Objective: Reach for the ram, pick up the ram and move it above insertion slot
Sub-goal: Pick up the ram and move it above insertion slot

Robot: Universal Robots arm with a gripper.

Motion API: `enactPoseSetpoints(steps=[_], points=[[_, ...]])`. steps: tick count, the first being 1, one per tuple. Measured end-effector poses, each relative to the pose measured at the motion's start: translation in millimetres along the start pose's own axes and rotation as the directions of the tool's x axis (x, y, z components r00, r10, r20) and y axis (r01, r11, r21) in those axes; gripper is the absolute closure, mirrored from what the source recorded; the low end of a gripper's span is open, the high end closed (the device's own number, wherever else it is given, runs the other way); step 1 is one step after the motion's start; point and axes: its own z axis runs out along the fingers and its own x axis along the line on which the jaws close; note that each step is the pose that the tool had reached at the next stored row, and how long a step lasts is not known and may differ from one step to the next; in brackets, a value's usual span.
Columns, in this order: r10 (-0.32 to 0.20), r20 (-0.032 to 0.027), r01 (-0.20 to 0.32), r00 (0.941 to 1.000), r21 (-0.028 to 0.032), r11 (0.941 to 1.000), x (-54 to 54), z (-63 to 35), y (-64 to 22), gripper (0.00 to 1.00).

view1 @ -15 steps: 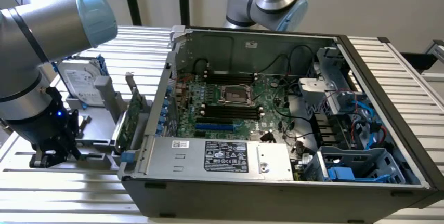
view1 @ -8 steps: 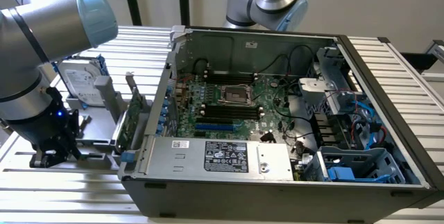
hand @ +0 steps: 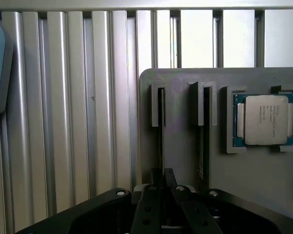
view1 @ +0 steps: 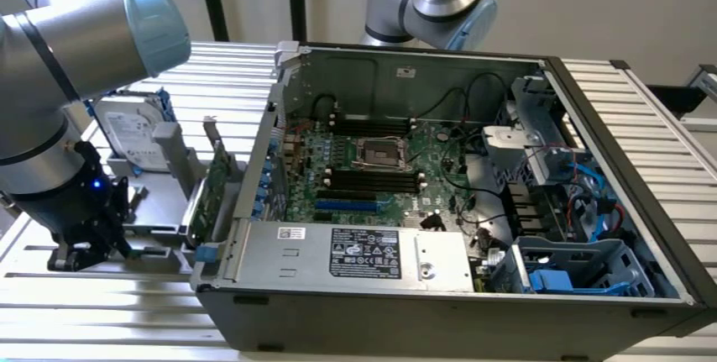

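The ram (hand: 161, 126) stands edge-on in a narrow slot of the grey holder (hand: 185, 161), showing as a thin dark line. My gripper (hand: 162, 176) is directly over it, and its two black fingers (hand: 154, 195) press close against either side of the stick, which still sits in the slot. In the exterior view the gripper (view1: 84, 249) hangs low over the holder (view1: 157, 211), at the exterior view's left of the open computer case (view1: 448, 312). The long black insertion slots (view1: 370, 181) lie on the motherboard inside the case, beside the processor socket.
A broader green card with a metal bracket (view1: 213, 186) stands upright between the holder and the case wall. A hard drive (view1: 126, 131) leans behind it. A processor chip (hand: 261, 119) rests in the holder's pocket. A second arm (view1: 437, 1) stands behind the case.
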Motion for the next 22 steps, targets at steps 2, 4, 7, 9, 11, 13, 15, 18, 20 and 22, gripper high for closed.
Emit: enactPoseSetpoints(steps=[2,4,7,9,11,13,15,18,20,22], points=[[0.000,0.0001,0.000,1.0000,0.0001,1.0000,0.0,-0.3,-0.1,0.86],[0.000,0.0000,0.000,1.0000,0.0000,1.0000,0.0,-1.3,-0.1,0.86],[0.000,0.0001,0.000,1.0000,0.0000,1.0000,-0.1,-3.9,0.0,0.86],[0.000,0.0002,0.000,1.0000,-0.0002,1.0000,-0.1,-6.1,0.0,0.86],[0.000,0.0004,0.000,1.0000,-0.0002,1.0000,-0.2,-8.6,-0.1,0.86],[0.000,0.0006,0.000,1.0000,-0.0002,1.0000,-0.3,-11.7,-0.2,0.86],[0.000,0.0009,0.000,1.0000,-0.0002,1.0000,-0.4,-15.4,-0.5,0.86],[0.000,0.0017,0.000,1.0000,-0.0003,1.0000,-0.7,-22.9,-1.0,0.86],[0.000,0.0027,0.000,1.0000,-0.0003,1.0000,-0.9,-30.0,-1.5,0.86],[0.000,0.0040,0.000,1.0000,-0.0005,1.0000,-1.1,-38.5,-2.3,0.86]])
